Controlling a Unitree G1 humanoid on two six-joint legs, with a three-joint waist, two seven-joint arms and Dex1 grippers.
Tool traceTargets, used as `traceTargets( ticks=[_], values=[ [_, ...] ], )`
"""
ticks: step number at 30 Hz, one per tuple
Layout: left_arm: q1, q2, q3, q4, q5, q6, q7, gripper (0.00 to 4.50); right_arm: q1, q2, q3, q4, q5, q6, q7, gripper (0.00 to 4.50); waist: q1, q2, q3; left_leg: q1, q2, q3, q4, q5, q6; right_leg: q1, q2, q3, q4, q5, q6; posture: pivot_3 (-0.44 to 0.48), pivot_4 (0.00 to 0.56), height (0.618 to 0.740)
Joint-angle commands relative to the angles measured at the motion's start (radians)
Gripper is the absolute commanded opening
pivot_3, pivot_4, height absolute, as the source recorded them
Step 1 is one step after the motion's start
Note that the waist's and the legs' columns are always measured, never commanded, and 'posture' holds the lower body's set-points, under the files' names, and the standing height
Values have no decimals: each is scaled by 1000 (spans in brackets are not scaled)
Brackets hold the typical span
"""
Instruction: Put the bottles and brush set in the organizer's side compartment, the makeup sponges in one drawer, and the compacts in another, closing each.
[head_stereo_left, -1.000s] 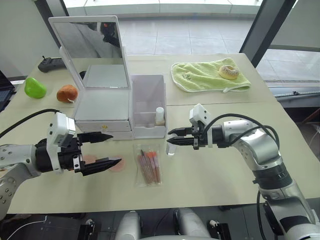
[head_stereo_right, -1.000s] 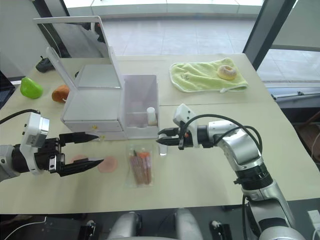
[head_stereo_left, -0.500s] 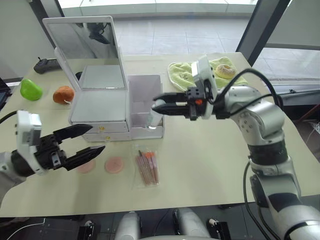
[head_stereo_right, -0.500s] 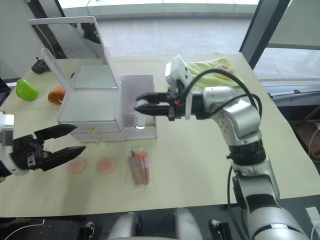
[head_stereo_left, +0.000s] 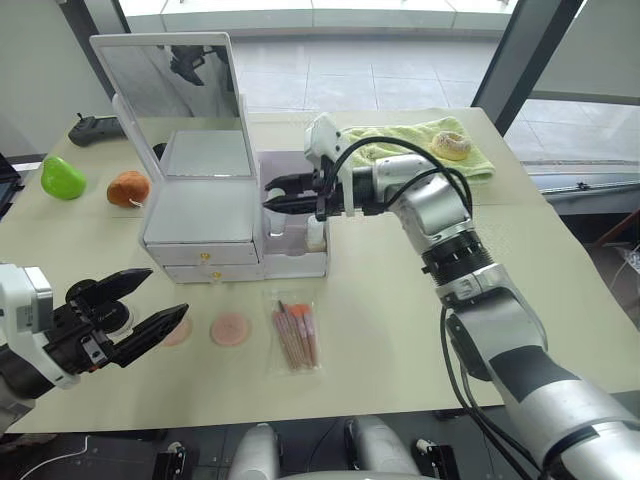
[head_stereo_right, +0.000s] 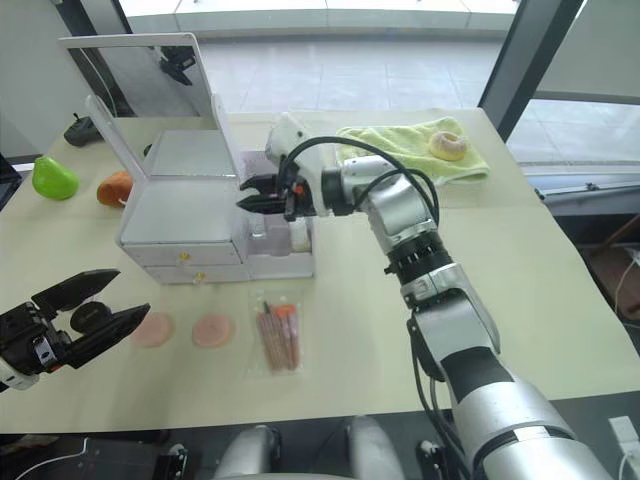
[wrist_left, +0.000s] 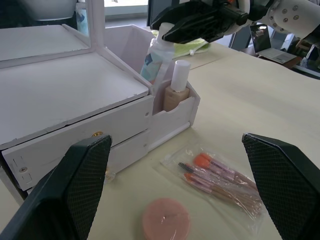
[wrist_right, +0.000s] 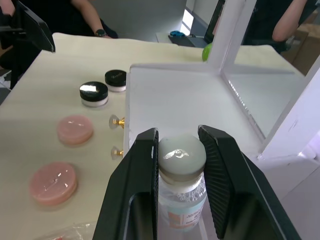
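1. Left eye view, nearest: the left gripper (head_stereo_left: 140, 310) hangs wide open and holds nothing.
2. At its 3 o'clock lie two flat, soft-looking round pink sponges (head_stereo_left: 231, 328) and a clear crinkly pouch of pink brushes (head_stereo_left: 296, 335), not yet put away.
3. Farther: the smooth grey-white plastic organizer (head_stereo_left: 205, 215), drawers shut.
4. The tall peach bottle (wrist_left: 176, 90) already stands in its frosted side bin (head_stereo_left: 305, 262).
5. The right gripper (head_stereo_left: 279, 193) pinches the small clear white-capped bottle (wrist_right: 181, 186) over that bin.
6. Two shiny black round compacts (wrist_right: 93, 94) wait beside the organizer.

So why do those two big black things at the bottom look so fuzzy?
In the left wrist view the left gripper's fingers sit too near the lens, so they blur; the brush set beyond looks sharp. In the right wrist view light glints off the bottle cap.
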Motion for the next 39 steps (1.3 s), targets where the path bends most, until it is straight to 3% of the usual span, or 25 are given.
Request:
traceTargets(
  ticks=[1,6,13,19,23,24,29,39],
  values=[
    [-4,5,10,-34,-13,-22,23,4500,-53,23,-5,59,-32,-61,20,901,-1,0,0,0,0,0,0,0,0,0,0,0,0,0,0,0,150,740],
    [-46,19,-10,-26,-12,-27,51,4500,-79,52,0,194,-107,-130,-8,901,-7,0,0,0,0,0,0,0,0,0,1,0,0,0,0,0,150,740],
    [-62,40,-27,32,35,-46,25,4500,-90,75,-14,232,-126,-117,23,901,-9,0,0,1,0,-1,-1,0,0,0,1,0,1,0,0,0,150,740],
    [-88,63,-28,95,82,-86,-1,4500,-97,61,-61,186,-98,-79,32,2919,-8,1,0,0,0,-1,0,0,0,0,1,0,0,0,0,0,150,740],
    [-107,65,-36,134,105,-109,-11,4500,-84,0,-117,61,-42,6,63,4326,-6,1,1,0,0,-1,-1,0,0,-1,1,0,1,0,0,0,150,740],
    [-113,64,-32,147,113,-120,-11,4500,-77,-18,-131,28,-28,29,68,4455,-5,1,1,0,0,-1,-1,0,0,0,1,0,0,0,0,0,150,740],
    [-145,51,42,357,243,-283,-20,4500,-17,-166,-234,-100,26,77,40,4455,-4,1,0,0,0,-1,-1,0,0,0,1,0,0,0,0,0,150,740],
    [-188,77,147,812,302,-446,-52,4500,217,-509,-455,-97,52,28,-52,4455,1,-1,-2,1,-1,2,-1,0,0,0,-1,0,-1,-1,0,0,150,740]
  ],
)
